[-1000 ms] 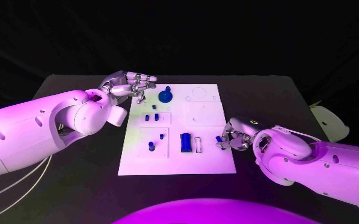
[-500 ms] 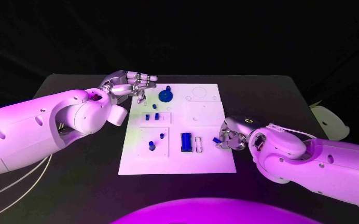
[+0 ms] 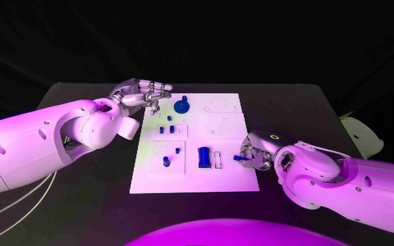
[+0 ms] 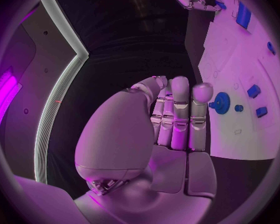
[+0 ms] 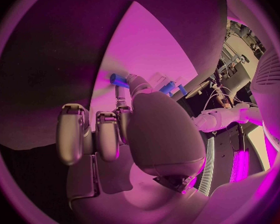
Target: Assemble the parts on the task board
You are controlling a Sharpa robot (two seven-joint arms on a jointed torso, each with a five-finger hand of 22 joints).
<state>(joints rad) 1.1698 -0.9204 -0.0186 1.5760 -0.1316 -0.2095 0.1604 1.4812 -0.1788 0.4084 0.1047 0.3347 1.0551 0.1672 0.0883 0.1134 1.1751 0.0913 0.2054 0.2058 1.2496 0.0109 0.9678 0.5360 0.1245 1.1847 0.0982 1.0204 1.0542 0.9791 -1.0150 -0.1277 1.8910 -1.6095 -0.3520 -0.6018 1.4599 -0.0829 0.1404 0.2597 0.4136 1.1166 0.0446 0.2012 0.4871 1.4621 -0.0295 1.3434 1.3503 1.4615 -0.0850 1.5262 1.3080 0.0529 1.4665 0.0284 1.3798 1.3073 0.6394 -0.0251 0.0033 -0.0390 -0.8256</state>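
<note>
Our right hand (image 3: 257, 156) pinches a small blue peg (image 3: 239, 158) at the board's (image 3: 195, 183) right edge, frame centre-right; our left hand (image 3: 144, 94), fingers straight, holds nothing, upper left.

Black table (image 3: 90, 172) with a matte dark top, far edge meeting an unlit black backdrop, magenta light washing over the surface, wrist views catching pale wall panels (image 4: 18, 79) and a bright curved edge strip (image 4: 62, 89) beside the table
</note>
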